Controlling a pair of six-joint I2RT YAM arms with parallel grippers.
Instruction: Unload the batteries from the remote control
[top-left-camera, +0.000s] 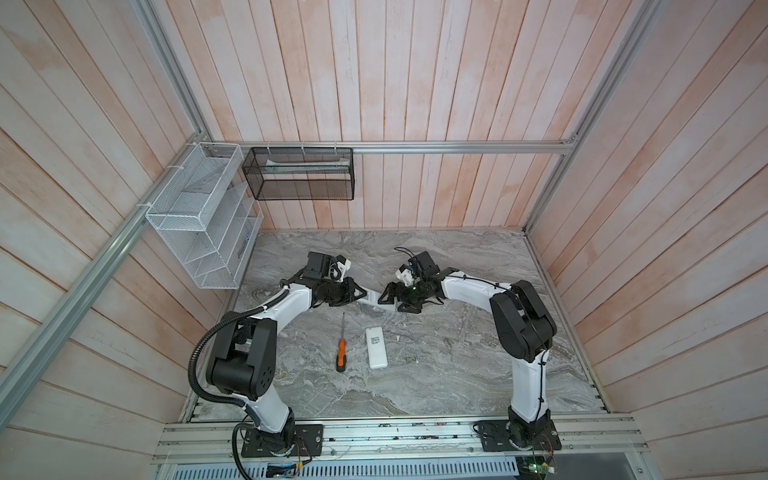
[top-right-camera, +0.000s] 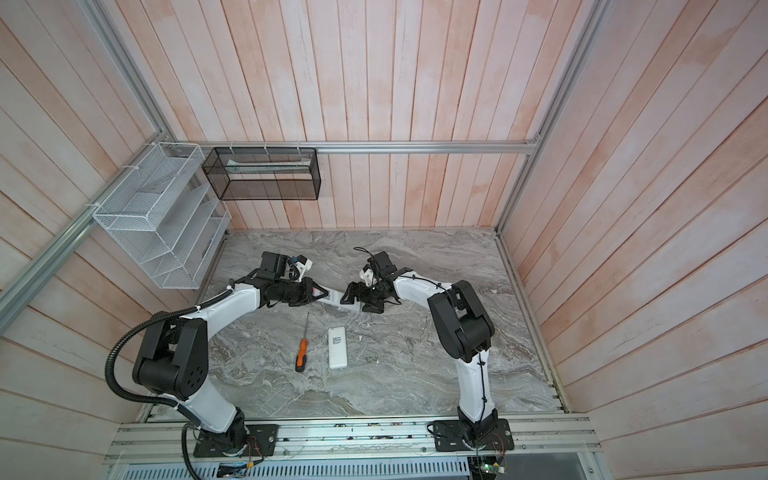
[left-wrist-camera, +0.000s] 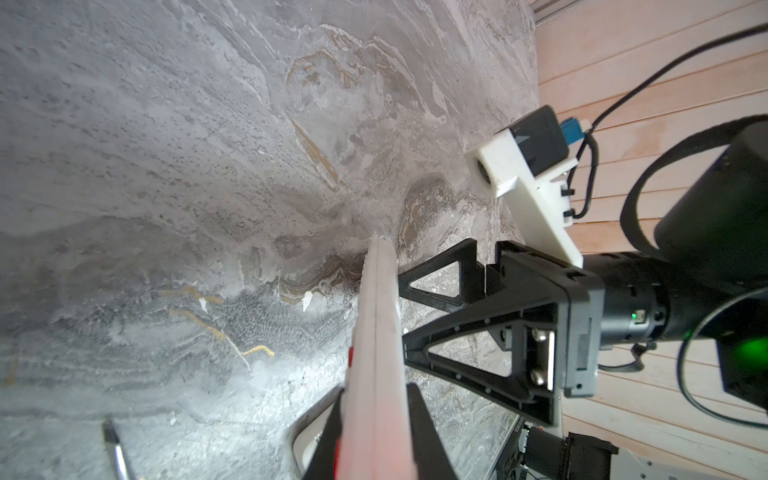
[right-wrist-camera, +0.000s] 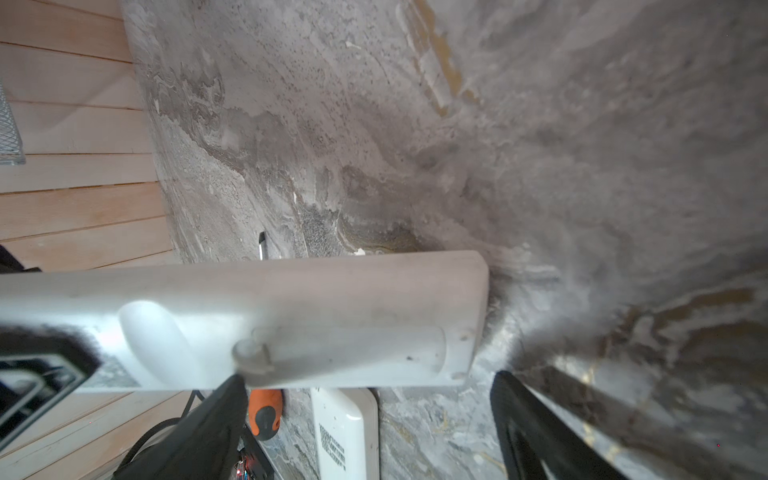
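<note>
So the left end effector (top-left-camera: 365, 294) is pinching one end of the remote (top-left-camera: 372, 297) by its flat faces, and it looks held up off the tabletop (top-left-camera: 457, 353) rather than lying on it. The right end effector (right-wrist-camera: 370, 376) is spread wide at the other end, holding nothing. From its wrist cam one fingertip (right-wrist-camera: 235, 384) sits right by a little round nub on the remote's back, and the other finger is off past the end of the body. I can't tell if that first one is actually touching. No batteries show up in any view, so my guess is they're inside the remote. The back looks closed, with a long rounded hump where the compartment should be, but it's blurry. Going outward, a white slab (top-left-camera: 376, 347) lies label-up on the tabletop, near the end effectors on the arm-base side. A screwdriver (top-left-camera: 341, 353) with an orange handle is just beside it. Progress-wise I'd call it early: remote picked up and steadied, opening the back and pulling the batteries all left to do.
</note>
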